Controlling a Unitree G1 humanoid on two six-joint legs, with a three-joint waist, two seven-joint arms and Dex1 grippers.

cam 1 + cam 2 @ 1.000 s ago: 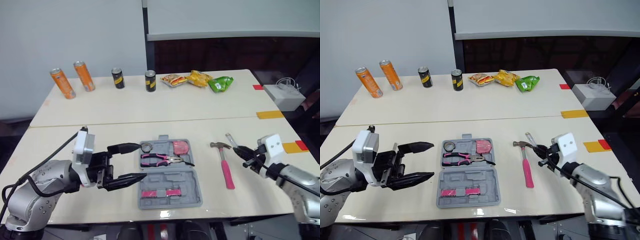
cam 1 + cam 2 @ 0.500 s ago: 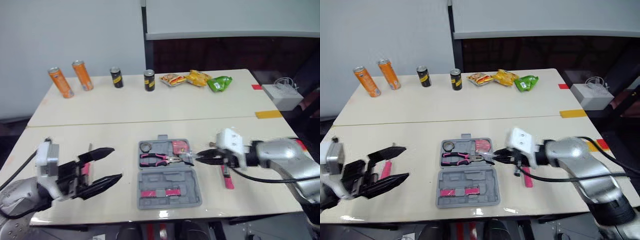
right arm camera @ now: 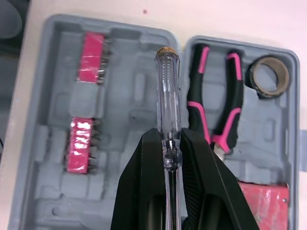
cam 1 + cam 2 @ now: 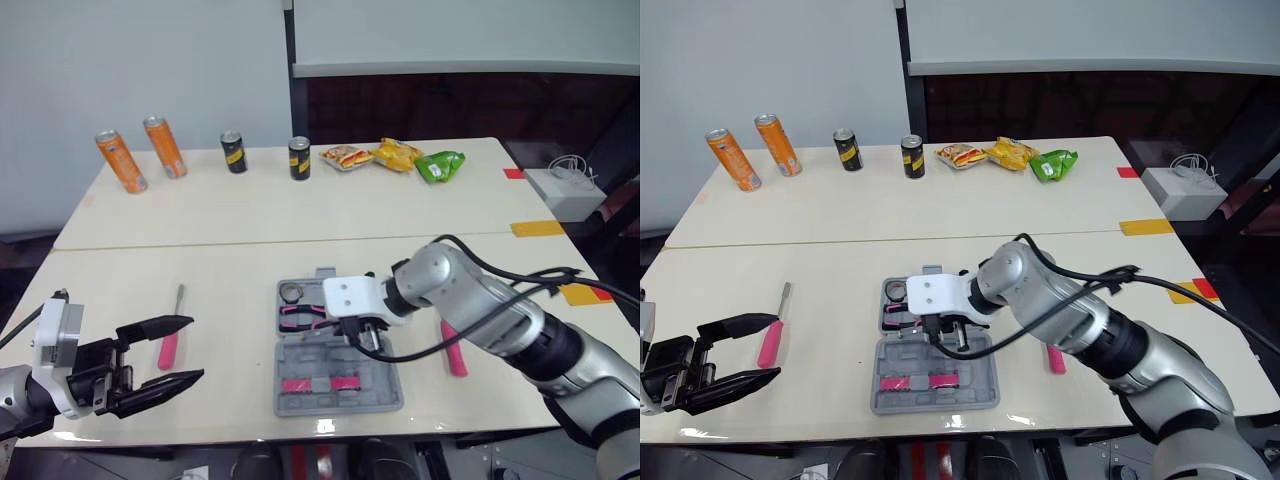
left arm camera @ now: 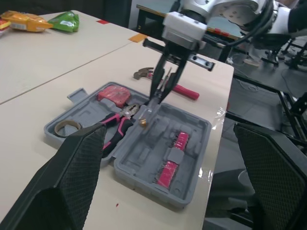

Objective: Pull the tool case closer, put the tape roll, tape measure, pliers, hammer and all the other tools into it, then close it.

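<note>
The grey tool case (image 4: 340,385) lies open near the table's front edge. It holds the tape roll (image 3: 269,76), pink-handled pliers (image 3: 216,115), a red tape measure (image 5: 112,93) and two pink bit holders (image 3: 80,143). My right gripper (image 3: 168,139) hovers over the case's middle, shut on a clear-handled screwdriver (image 3: 168,91) that points down at the near half. The pink-handled hammer (image 4: 453,352) lies right of the case, partly behind my right arm. A pink-handled screwdriver (image 4: 169,343) lies on the table to the left. My left gripper (image 4: 195,348) stands open and empty just in front of it.
Two orange cans (image 4: 118,162) and two dark cans (image 4: 299,159) stand along the far table's back. Snack bags (image 4: 397,157) lie to their right. A white box (image 4: 568,193) sits beyond the right edge, and yellow and red tape marks (image 4: 540,229) are on the right side.
My right arm has swung left from beside the hammer to over the open case, carrying the clear screwdriver. My left gripper has drawn back left and nearer, uncovering the pink screwdriver.
</note>
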